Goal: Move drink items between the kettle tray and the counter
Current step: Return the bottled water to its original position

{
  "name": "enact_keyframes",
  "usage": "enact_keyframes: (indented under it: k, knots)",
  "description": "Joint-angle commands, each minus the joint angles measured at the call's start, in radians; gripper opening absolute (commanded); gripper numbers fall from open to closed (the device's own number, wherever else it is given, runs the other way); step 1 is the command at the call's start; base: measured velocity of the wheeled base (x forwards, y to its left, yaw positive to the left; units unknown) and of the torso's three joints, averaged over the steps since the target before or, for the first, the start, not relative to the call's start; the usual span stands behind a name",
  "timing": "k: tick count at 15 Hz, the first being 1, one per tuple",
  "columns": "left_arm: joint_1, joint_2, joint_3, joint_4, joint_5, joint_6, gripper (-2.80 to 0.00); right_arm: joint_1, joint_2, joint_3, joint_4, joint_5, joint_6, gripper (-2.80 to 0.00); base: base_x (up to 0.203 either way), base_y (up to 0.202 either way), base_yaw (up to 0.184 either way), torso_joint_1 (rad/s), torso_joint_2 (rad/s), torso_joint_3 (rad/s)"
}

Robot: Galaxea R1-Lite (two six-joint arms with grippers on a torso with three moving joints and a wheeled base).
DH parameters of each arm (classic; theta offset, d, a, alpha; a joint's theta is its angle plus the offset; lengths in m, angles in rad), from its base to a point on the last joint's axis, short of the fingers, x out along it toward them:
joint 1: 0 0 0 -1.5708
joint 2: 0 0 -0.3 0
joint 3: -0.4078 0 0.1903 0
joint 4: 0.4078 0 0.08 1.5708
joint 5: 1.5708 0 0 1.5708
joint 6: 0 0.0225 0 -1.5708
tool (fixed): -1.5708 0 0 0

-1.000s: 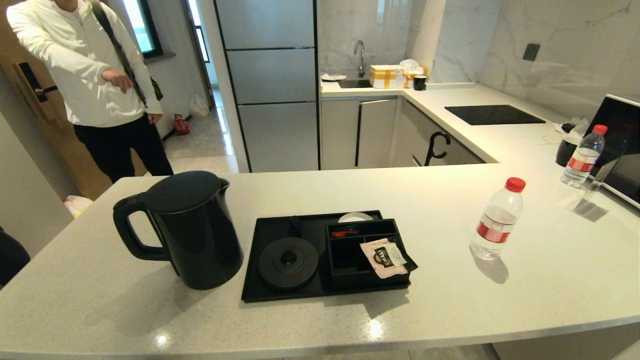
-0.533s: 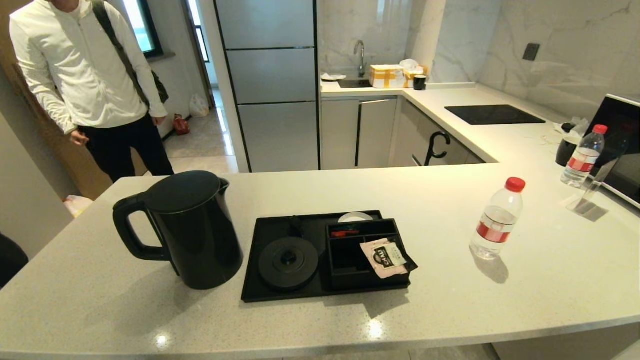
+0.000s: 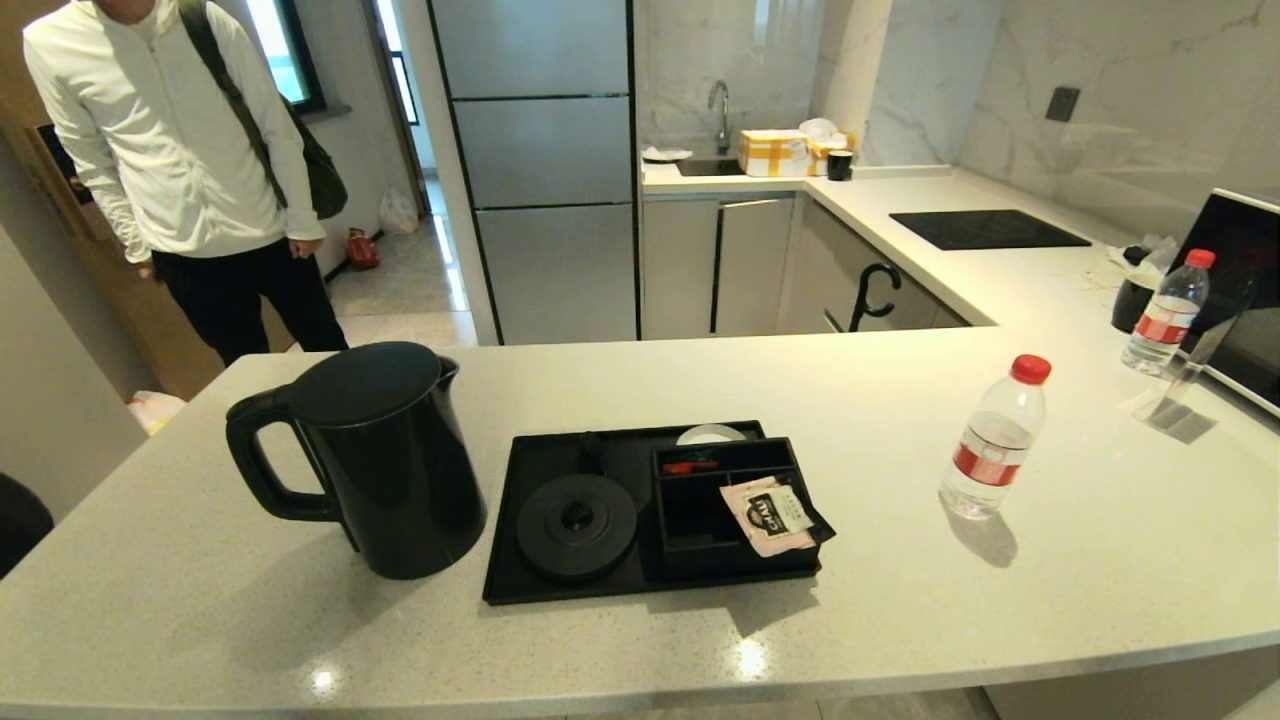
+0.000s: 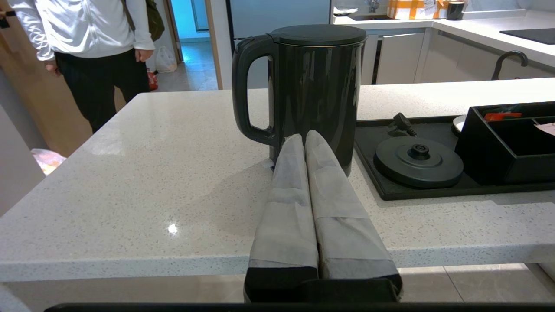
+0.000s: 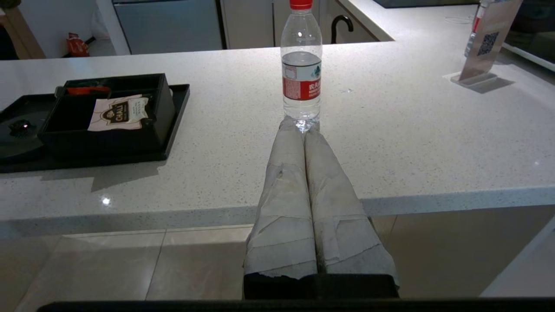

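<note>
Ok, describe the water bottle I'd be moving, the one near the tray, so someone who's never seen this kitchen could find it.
On the pale speckled counter sits a black kettle tray; right of it, standing alone and upright, is the clear bottle with red cap and red label. A similar bottle stands farther back beside a dark screen, but this one is nearer the front edge.

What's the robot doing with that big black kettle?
Nothing yet. The kettle stands on the counter beside its tray, off the round base. The water bottle stands on the counter on the tray's other side. The left claw and right claw are both shut, holding nothing, back by the counter's near edge.
</note>
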Motion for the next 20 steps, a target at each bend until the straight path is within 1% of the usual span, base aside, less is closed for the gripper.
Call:
enact_keyframes:
  k: [1,20]
  knots:
    - [0.0,0.0,0.04,-0.001,0.0,0.0,-2.8,0.0,0.002,0.032,-0.001,0.0,0.005,-2.8,0.0,0.0,0.0,0.0,0.0,0.0]
    - [0.0,0.0,0.04,-0.001,-0.001,0.0,-2.8,0.0,0.002,0.032,-0.001,0.0,0.004,-2.8,0.0,0.0,0.0,0.0,0.0,0.0]
